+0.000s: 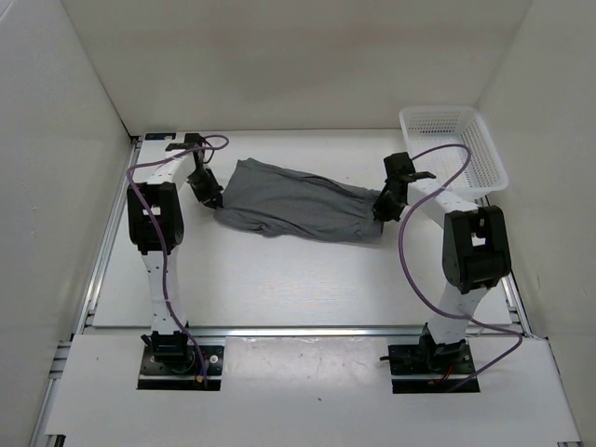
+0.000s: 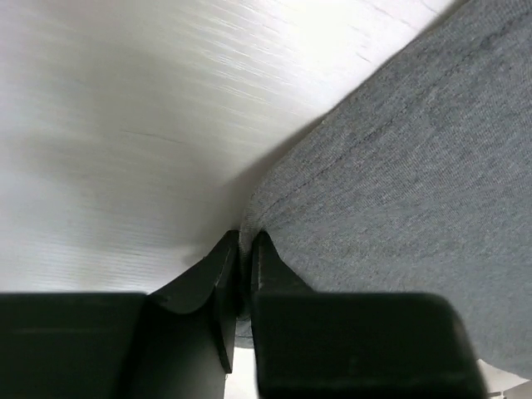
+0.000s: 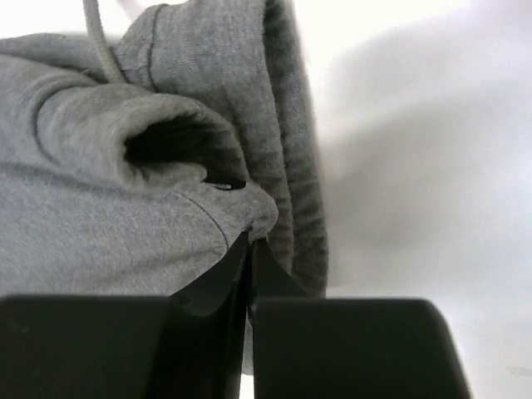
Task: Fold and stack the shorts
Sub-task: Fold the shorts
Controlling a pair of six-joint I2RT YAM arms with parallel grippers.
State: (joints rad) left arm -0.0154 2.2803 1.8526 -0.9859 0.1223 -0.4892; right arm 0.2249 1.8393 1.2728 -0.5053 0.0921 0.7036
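Soft matt grey knitted cloth of the shorts point(image 1: 298, 203), white plastic mesh of the basket point(image 1: 438, 114), smooth white faintly sheened surface point(image 1: 279, 279)

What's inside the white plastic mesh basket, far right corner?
Only its own bare floor shows in the white plastic mesh basket; nothing lies in it. The right arm's purple cable crosses a little of it. The grey fabric shorts lie outside, on the table.

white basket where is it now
In the top view the white basket sits in the far right corner of the table, beyond the right gripper, apart from the shorts.
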